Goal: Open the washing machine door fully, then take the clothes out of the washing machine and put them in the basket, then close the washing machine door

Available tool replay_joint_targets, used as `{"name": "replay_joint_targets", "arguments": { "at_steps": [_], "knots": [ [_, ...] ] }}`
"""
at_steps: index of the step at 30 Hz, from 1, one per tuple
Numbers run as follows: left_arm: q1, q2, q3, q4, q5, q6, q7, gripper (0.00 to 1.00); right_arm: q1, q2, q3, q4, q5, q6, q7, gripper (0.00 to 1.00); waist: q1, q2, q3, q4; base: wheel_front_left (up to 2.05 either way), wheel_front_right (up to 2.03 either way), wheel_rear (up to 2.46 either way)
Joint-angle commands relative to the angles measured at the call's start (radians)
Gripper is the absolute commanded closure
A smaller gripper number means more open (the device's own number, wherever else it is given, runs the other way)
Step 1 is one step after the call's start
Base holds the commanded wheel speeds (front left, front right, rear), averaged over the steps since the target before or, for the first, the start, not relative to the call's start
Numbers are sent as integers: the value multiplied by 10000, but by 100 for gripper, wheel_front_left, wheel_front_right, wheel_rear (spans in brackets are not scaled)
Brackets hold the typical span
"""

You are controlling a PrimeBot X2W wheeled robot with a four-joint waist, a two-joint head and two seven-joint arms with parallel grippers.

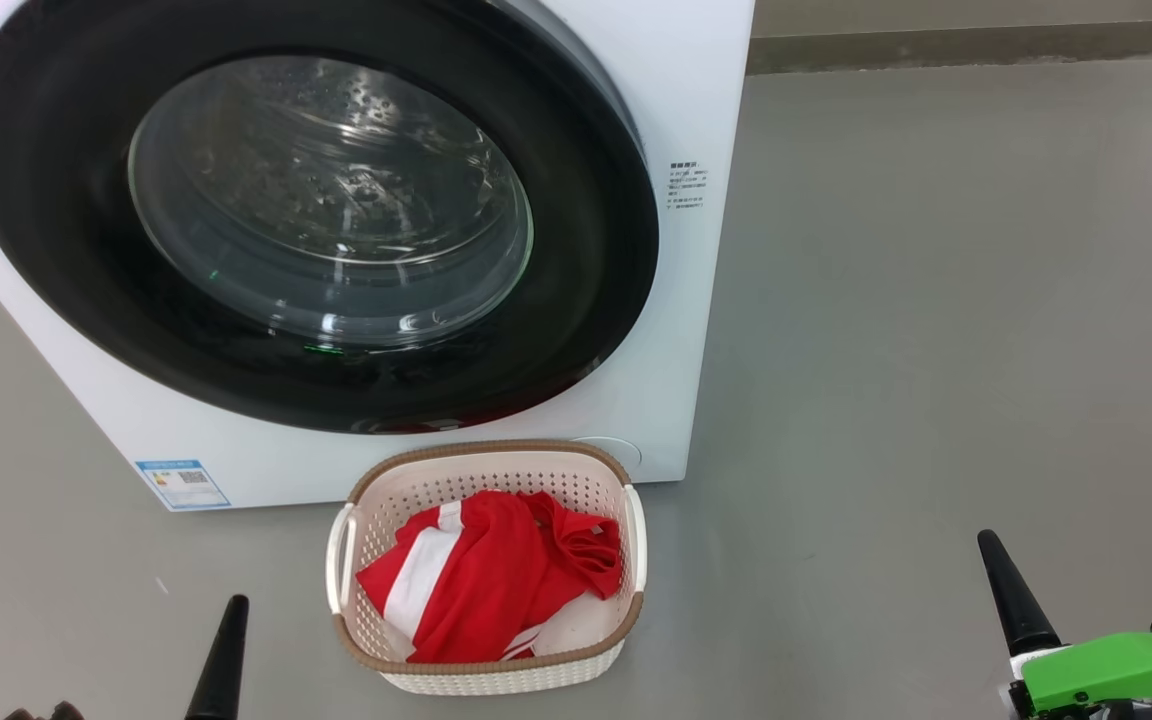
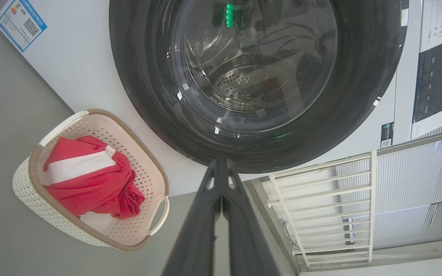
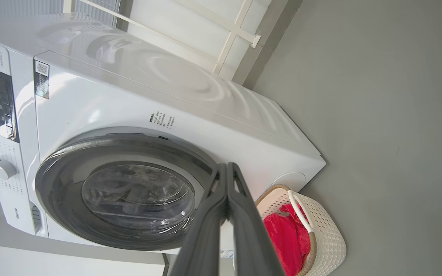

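Since the clothes (image 1: 481, 585) lie in the basket (image 1: 491, 448) before the flush washing machine door (image 1: 66, 200), left gripper (image 2: 221, 168) and right gripper (image 3: 226, 170) rest pinched, empty

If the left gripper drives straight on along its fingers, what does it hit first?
Most likely the washing machine door, at its black rim; the left gripper points there, though depth is unclear.

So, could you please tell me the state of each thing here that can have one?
washing machine door: shut, flush against the washing machine.
basket: upright on the floor, holding the clothes.
clothes: bunched inside the basket.
left gripper: shut, empty.
right gripper: shut, empty.
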Motion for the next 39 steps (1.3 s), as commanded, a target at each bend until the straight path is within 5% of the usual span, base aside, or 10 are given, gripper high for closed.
{"name": "replay_joint_targets", "arguments": {
  "at_steps": [1,31,39],
  "knots": [
    [-439,73,300,-205,-225,-53,92,100,-575,-141,85,-322,224,-7,80,100,-1,0,-1,2,0,0,0],
    [-1044,-144,424,-178,-3194,-69,951,100,-1181,-146,-170,-537,3190,-9,969,100,-1,0,-17,39,0,0,0],
    [-1048,-145,424,-177,-3214,-69,956,100,-1185,-144,-175,-538,3206,-9,977,100,-1,0,-17,39,0,0,0]
  ]
}}
